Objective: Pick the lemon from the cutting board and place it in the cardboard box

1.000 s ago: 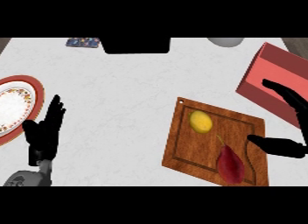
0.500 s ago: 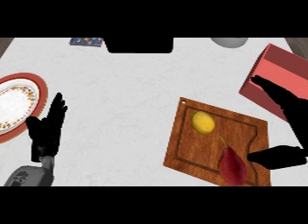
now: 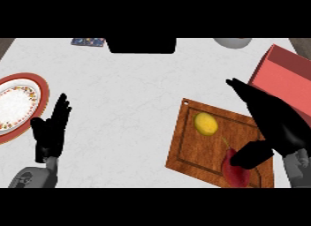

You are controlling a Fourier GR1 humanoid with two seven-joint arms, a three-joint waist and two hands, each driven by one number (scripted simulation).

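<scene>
- The yellow oval lemon [image 3: 206, 123] lies untouched on the brown wooden cutting board [image 3: 196, 150], toward the tabletop's right edge.
- The right hand [image 3: 275, 126], fingers spread and empty, hovers over the red pear (grasp pending).
- The red cardboard box [image 3: 290, 81] awaits; the left hand [image 3: 51, 130] rests open.

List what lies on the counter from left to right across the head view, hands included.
plate → left hand → cutting board → lemon → right hand → cardboard box
</scene>
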